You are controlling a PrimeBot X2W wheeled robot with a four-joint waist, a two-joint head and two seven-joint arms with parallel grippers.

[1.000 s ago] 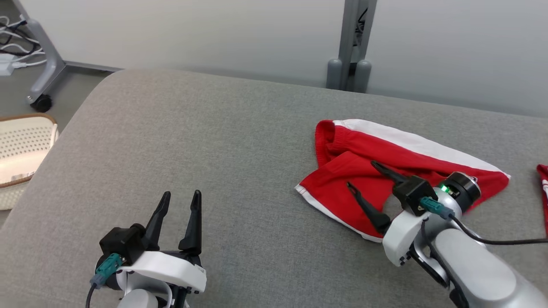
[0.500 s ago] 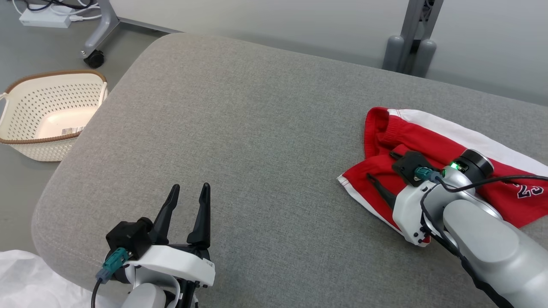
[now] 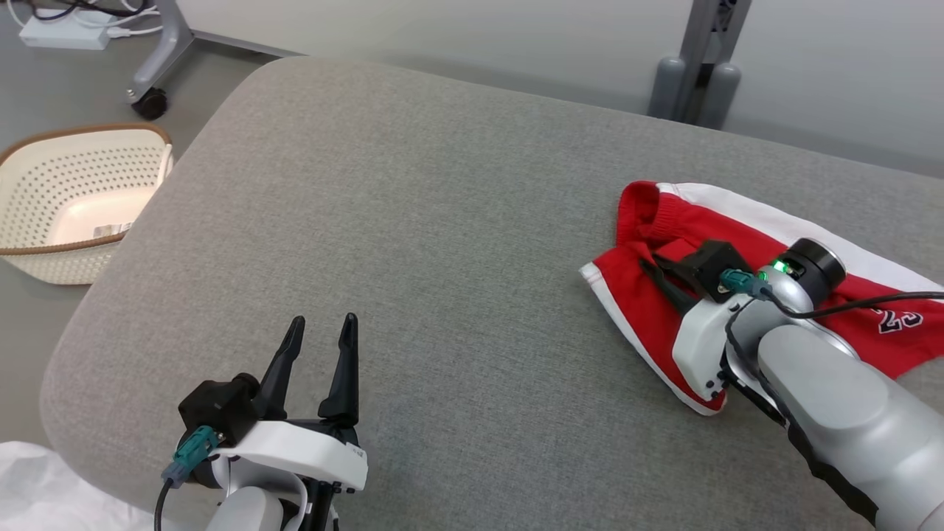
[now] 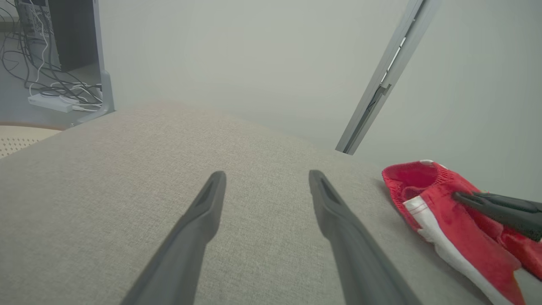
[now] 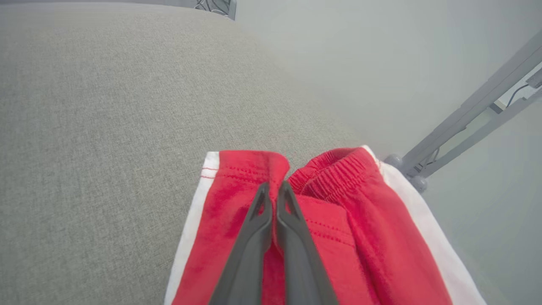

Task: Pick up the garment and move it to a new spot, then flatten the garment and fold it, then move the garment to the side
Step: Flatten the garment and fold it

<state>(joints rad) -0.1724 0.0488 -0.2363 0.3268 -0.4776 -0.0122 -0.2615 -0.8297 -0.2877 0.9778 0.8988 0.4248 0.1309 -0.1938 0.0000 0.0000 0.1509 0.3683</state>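
Right gripper (image 5: 274, 186), spread a second ago, now pinches a fold of the red shorts (image 5: 228, 203); lift looks ready. Left gripper (image 3: 322, 324) spread, idle over the grey cushion (image 3: 442, 221).

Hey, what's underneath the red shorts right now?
The grey cushion runs under the red shorts; whatever lies directly beneath the cloth is covered. On top, the right hand pinches a fold.

Red garment (image 3: 627, 291) with white stripes lies bunched, right side.
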